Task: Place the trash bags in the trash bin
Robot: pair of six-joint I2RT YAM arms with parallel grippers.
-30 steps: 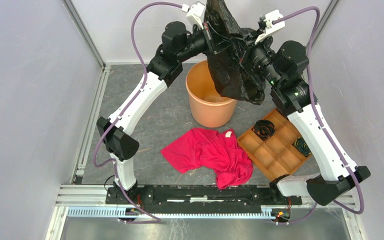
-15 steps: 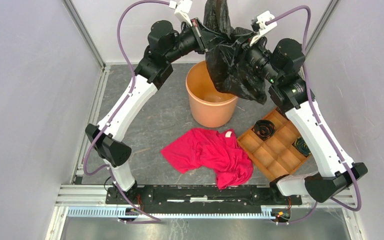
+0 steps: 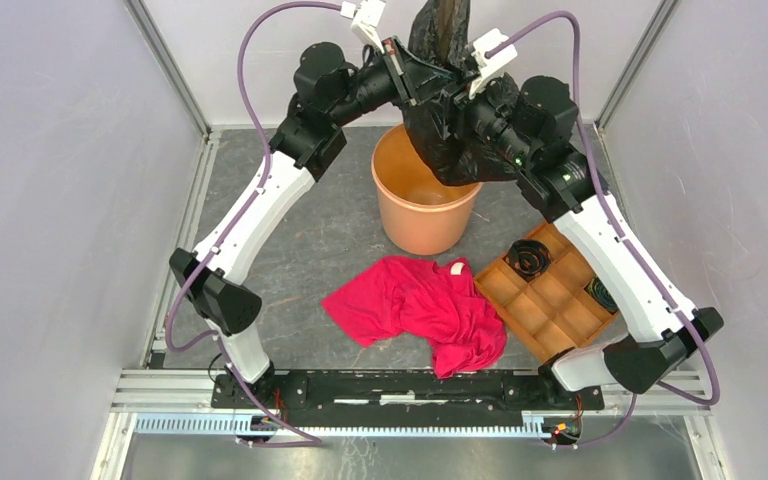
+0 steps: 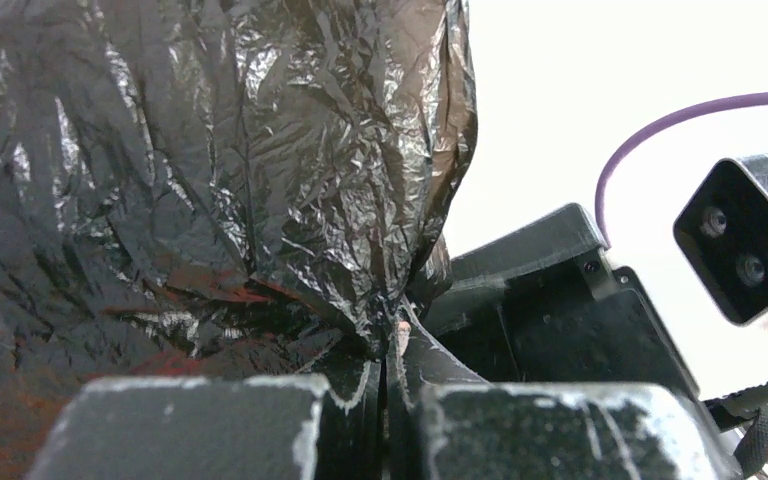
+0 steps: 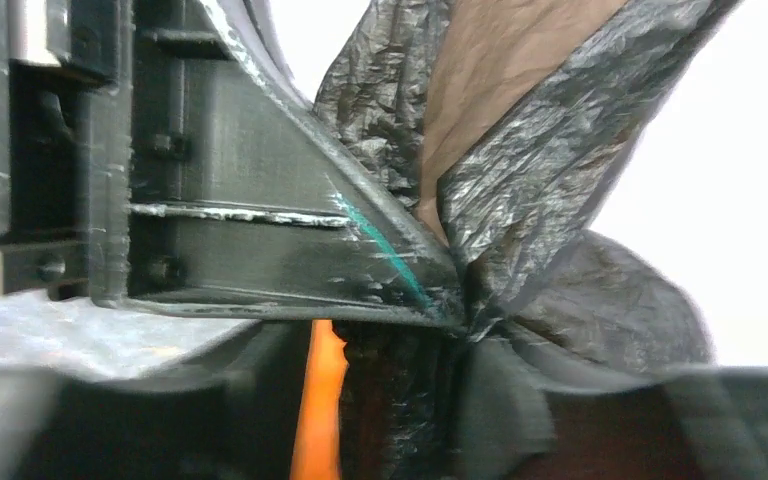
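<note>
The black trash bag (image 3: 450, 130) hangs crumpled over the far side of the pale-orange trash bin (image 3: 415, 215), its lower end at the bin's rim. My left gripper (image 3: 428, 85) is shut on the bag's upper part, coming from the left. My right gripper (image 3: 457, 100) is half open and closing on the bag right beside it, coming from the right. In the left wrist view the glossy film (image 4: 230, 180) bunches at the closed fingertips (image 4: 392, 345). In the right wrist view the bag (image 5: 520, 190) is pinched at the left gripper, and a strip of the orange bin (image 5: 318, 410) shows below.
A red cloth garment (image 3: 420, 305) lies on the grey mat in front of the bin. A brown compartment tray (image 3: 550, 300) with dark coiled items sits at the right. Grey walls close in on both sides and behind.
Both grippers have moved only a little, keeping the bag above the bin's far rim. The bag now hangs more bunched and narrower.
</note>
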